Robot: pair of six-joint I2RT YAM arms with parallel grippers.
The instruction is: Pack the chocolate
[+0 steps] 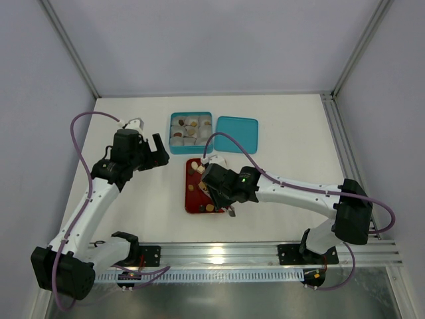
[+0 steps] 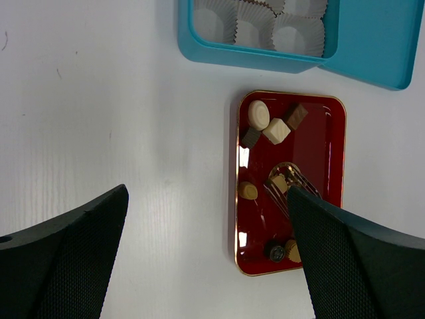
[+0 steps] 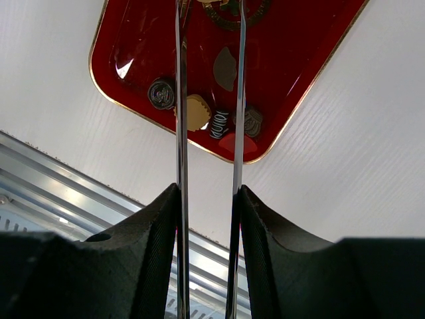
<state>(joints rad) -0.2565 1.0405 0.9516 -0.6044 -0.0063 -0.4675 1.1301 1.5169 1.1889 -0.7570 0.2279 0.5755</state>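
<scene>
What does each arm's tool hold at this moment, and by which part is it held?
The right tool holds metal tongs, clamped on the rear part of their two blades. The left tool is open and holds nothing.

Glossy red tray (image 2: 329,153); metal tongs (image 3: 240,119); smooth chocolate (image 2: 276,130); paper cups (image 2: 255,30); matt table (image 2: 99,100).

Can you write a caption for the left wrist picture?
Little chocolates on a red tray next to a blue box of paper cups, metal tongs over the tray.
</scene>
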